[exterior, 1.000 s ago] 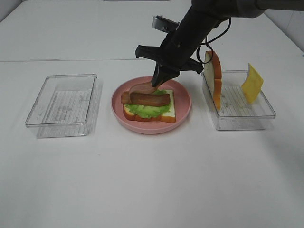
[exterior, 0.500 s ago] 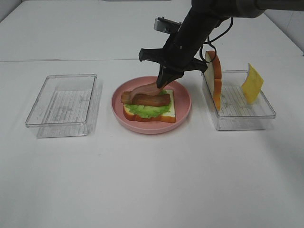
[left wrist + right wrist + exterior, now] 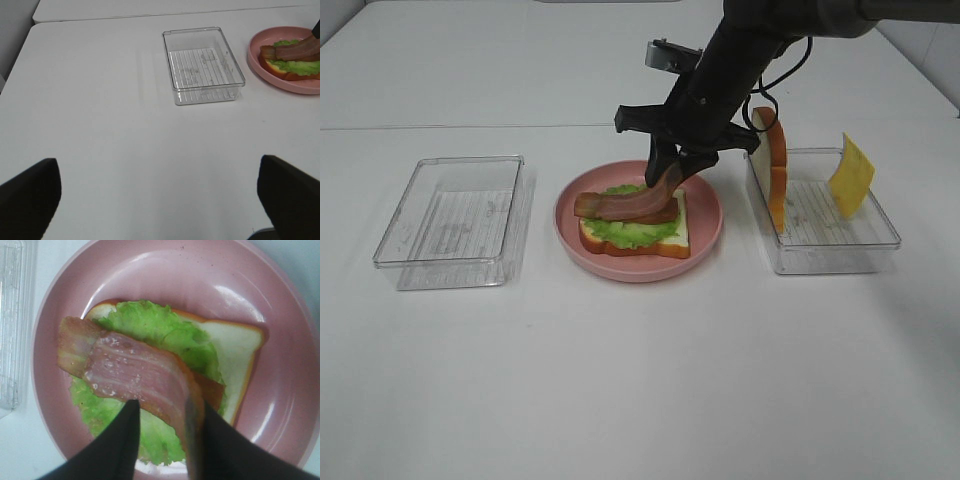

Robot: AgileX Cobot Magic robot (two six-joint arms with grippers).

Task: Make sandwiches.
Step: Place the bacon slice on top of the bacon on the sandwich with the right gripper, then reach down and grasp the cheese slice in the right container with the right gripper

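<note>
Right wrist, reddish bacon, ruffled green lettuce

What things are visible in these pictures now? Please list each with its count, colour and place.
table: one, white, under everything.
plate: one, pink, centre.
clear trays: two; left tray and right tray, either side of the plate.
bread slices: two, white, orange-brown crust; one flat on the plate, one on edge in the right tray.
lettuce: one, green, on the flat slice.
bacon strips: two, reddish-brown, on the lettuce; lower, upper with one end raised.
cheese: one, yellow, leaning in the right tray.
left gripper: black, open, over the table.
right gripper: black, jaws around the raised end; grip unclear.
</note>
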